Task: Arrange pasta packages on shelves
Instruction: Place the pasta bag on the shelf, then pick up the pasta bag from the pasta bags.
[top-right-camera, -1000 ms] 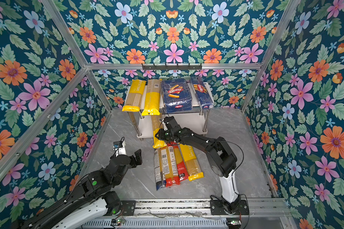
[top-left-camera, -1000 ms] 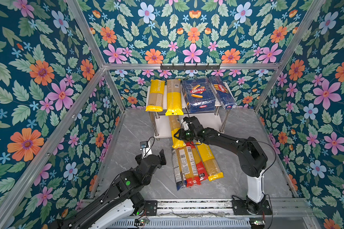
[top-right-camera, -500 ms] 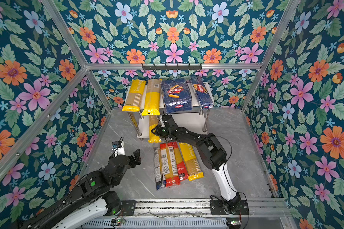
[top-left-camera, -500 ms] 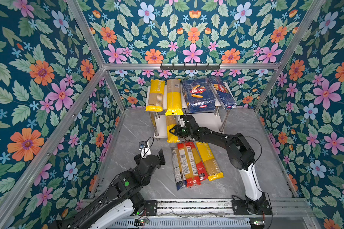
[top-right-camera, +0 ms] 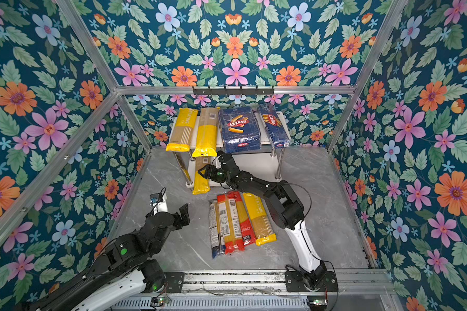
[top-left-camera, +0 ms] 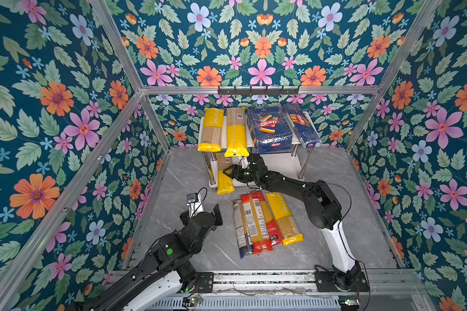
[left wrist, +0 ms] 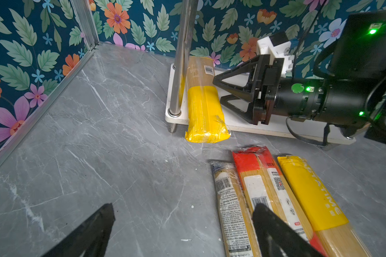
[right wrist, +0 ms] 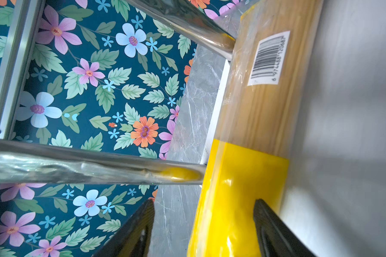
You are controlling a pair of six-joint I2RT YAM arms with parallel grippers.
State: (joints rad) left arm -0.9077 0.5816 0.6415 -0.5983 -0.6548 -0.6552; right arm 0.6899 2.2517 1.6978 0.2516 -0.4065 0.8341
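Nine pasta packages visible in both top views. Four lie on the top board of the shelves (top-left-camera: 294, 138): two yellow spaghetti bags, the rigatoni bag (top-left-camera: 269, 129), the blue spaghetti pack (top-left-camera: 302, 126). One more yellow bag (top-left-camera: 225, 179) lies on the lower board against the left front post, its near end overhanging the board edge; its far end is hidden under the top board. Four packs lie side by side on the grey marble surface (top-left-camera: 178, 172) in front: a clear-blue bag (top-left-camera: 239, 229), two red bags (the second mostly covered by the first), and a yellow bag (top-left-camera: 282, 218).

Room: floral walls, aluminium frame, black hook rail (top-left-camera: 258, 90) on the back bar.

Right tool (left wrist: 216, 89) reaches low into the lower tier, jaws apart, straddling the yellow bag's yellow end; whether the fingers still touch it is hard to tell. Left tool (left wrist: 183, 231) hangs over bare surface, spread wide, holding nothing, beside the clear-blue bag.
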